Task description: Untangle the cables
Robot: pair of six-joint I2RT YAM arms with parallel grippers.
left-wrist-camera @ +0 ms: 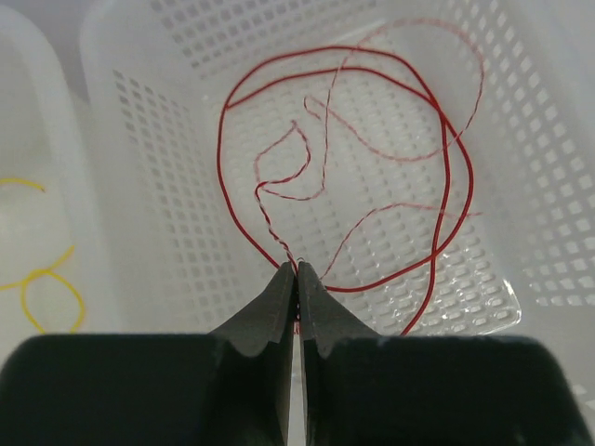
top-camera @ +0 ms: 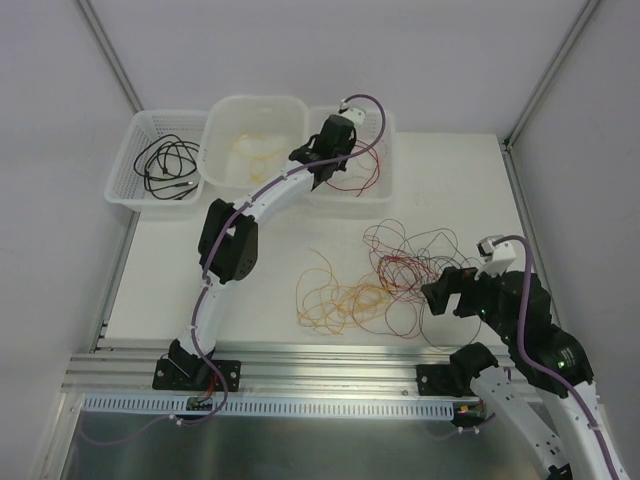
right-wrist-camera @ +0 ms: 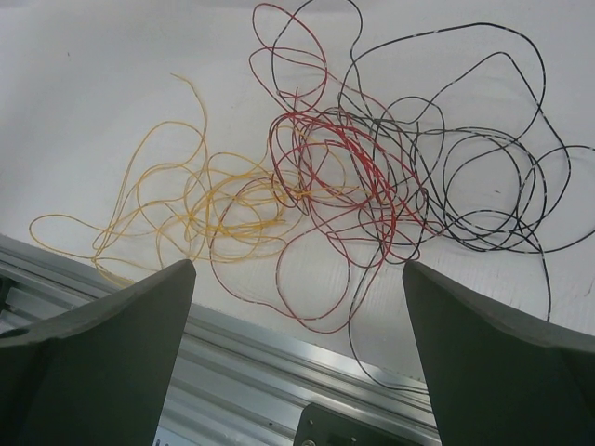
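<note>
Your cables (top-camera: 385, 280) lie in one loose tangle on the white tabletop (top-camera: 200, 280), toward 4 o'clock from its centre. Within the tangle, the yellow-orange loops (right-wrist-camera: 195, 200) spread to 9 o'clock, the red loops (right-wrist-camera: 344, 167) knot in the middle, and the black loops (right-wrist-camera: 483, 177) fan out to 3 o'clock. All three colours overlap where they meet.

The right jaws hang wide apart over the tangle's near edge and hold nothing.

A separate red cable (left-wrist-camera: 220, 158) coils inside the right mesh basket (top-camera: 385, 190) at 12 o'clock. The left jaws are closed tip to tip above that basket, pinching a thin strand of this red cable.

Just beside it at 9 o'clock sits the middle tub (top-camera: 225, 165) with a yellow cable (top-camera: 255, 150) in it. Beyond that, the left mesh basket (top-camera: 125, 180) holds a black cable (top-camera: 165, 160). The three containers touch in a row along the far edge.

At 6 o'clock an aluminium rail (top-camera: 300, 355) borders the tabletop and carries both arm bases. Plain pale walls (top-camera: 300, 50) close the cell, with slanting metal posts (top-camera: 110, 55) at the far corners.
</note>
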